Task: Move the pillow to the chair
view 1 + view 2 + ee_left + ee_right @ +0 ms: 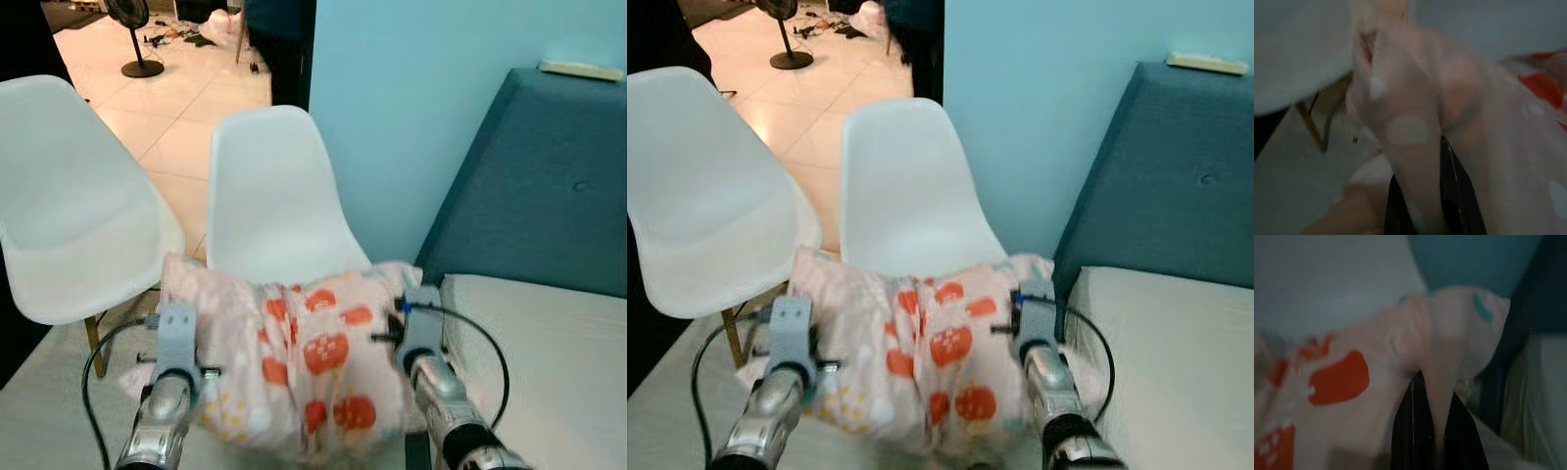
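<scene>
Pink cotton pinched at both ends: left gripper [1422, 196] clamped on one corner of the pillow [294, 352], right gripper [1432, 431] clamped on the opposite corner, black fingers [1405, 426] narrow on either side of a fold of cloth in each wrist view. Held up between the two silver arms, sagging in the middle, orange prints facing the head camera. Carrying step by the look of it, with placing not yet done. Just beyond the pillow, and partly hidden by its top edge, the nearer white chair [274, 186]; seat under or just behind the cloth, cannot tell whether touching. Second white chair [69, 206] off to the left, teal headboard [539, 176] and bed [549, 362] to the right. Next move, judged: carry forward over the seat, lower until supported, then release both corners together so it does not slide off the curved shell.
</scene>
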Controlling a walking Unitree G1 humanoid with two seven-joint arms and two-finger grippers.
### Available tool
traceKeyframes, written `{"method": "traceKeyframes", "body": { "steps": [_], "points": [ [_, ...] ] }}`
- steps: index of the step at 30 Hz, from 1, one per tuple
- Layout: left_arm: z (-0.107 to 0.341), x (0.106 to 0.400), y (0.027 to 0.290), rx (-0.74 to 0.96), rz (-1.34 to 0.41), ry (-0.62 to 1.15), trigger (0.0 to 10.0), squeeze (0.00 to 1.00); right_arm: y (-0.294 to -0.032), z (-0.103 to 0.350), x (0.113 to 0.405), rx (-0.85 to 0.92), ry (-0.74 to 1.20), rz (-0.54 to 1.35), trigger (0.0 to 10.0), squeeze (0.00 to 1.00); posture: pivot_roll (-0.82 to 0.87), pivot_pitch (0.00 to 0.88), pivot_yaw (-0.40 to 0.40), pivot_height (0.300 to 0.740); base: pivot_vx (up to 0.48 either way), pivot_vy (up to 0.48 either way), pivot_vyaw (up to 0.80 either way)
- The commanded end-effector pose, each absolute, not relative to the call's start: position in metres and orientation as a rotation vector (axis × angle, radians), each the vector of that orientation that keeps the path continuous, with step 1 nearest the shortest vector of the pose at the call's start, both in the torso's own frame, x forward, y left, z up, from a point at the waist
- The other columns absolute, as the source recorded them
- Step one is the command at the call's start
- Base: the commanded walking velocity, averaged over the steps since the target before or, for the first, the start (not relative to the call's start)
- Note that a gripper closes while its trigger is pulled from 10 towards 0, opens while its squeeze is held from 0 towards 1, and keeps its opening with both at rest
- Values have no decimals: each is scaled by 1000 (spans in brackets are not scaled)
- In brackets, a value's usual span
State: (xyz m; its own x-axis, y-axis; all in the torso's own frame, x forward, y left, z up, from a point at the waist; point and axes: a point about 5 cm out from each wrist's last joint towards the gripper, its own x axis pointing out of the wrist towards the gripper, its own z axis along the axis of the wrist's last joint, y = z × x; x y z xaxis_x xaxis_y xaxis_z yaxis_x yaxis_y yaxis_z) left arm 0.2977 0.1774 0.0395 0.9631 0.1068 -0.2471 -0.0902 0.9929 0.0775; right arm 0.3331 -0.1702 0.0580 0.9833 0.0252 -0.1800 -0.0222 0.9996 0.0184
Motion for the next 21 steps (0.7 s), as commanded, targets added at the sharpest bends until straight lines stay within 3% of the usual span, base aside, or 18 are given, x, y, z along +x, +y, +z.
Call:
{"method": "traceKeyframes", "body": {
  "steps": [1,10,21],
  "points": [
    [53,305,177,33,101,172,10000,0,-171,78,342,62,72,10,10000,0,-27,140,-57,720,0,0,0],
    [85,319,185,12,87,22,10000,0,-165,104,352,111,-49,30,10000,0,-20,111,-52,720,0,0,0],
    [74,315,184,101,90,82,10000,0,-154,78,345,46,83,66,10000,0,-10,105,-60,720,0,0,0]
  ]
}}
